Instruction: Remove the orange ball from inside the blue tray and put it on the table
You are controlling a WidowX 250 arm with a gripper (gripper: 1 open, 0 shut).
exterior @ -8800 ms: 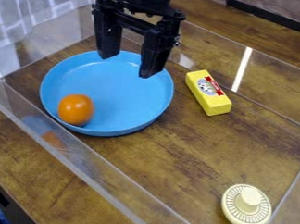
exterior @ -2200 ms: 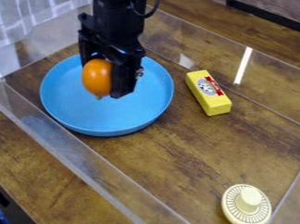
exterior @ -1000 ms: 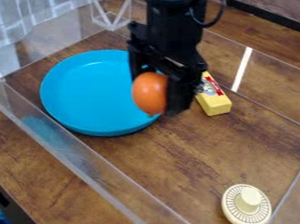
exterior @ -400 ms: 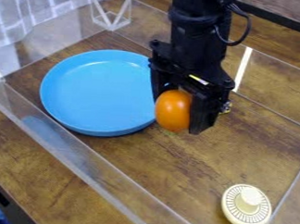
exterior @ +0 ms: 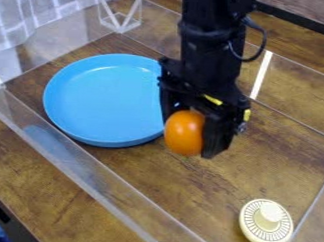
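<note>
The orange ball (exterior: 185, 133) hangs between the black fingers of my gripper (exterior: 192, 129), which points straight down and is shut on it. Ball and gripper are just past the right rim of the blue tray (exterior: 99, 99), over the dark wood table (exterior: 135, 192), the ball a little above the planks. The tray is a round light-blue dish with nothing in it. My arm rises from the gripper toward the top of the frame and hides the yellow block behind it.
A cream ribbed disc (exterior: 265, 223) lies at the bottom right. A glossy clear border (exterior: 69, 165) runs along the table's near left side. Bare wood lies between the gripper and the disc.
The ball was lifted out of the tray and carried right, over its rim. Since a second ago gripper and ball have sunk slightly toward the table.
</note>
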